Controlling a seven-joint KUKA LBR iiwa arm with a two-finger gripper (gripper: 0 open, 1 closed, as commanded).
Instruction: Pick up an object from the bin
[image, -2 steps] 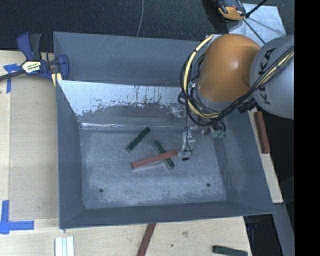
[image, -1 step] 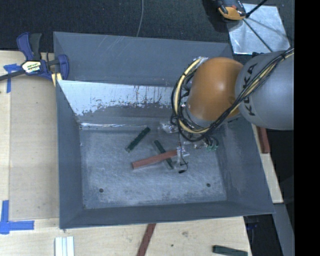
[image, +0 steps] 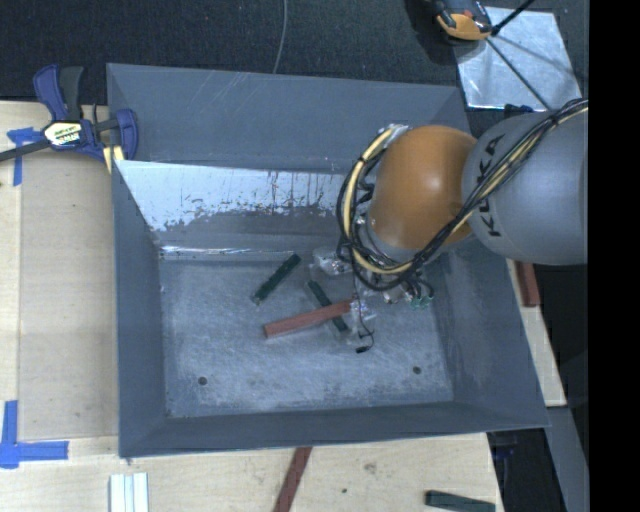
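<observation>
The arm (image: 530, 190) enters from the right of the frame; its orange cover (image: 420, 190) sits over the upper right part of the grey bin (image: 138, 330). The gripper (image: 360, 328) is low over the bin floor, right of centre; whether it is apart or together cannot be determined. A reddish-brown flat stick (image: 300, 323) lies near the floor's centre, slightly tilted; its right end reaches the gripper, and contact cannot be confirmed. A dark green bar crosses under the stick; another dark green bar (image: 276, 279) lies further to the upper left, tilted, apart from both.
</observation>
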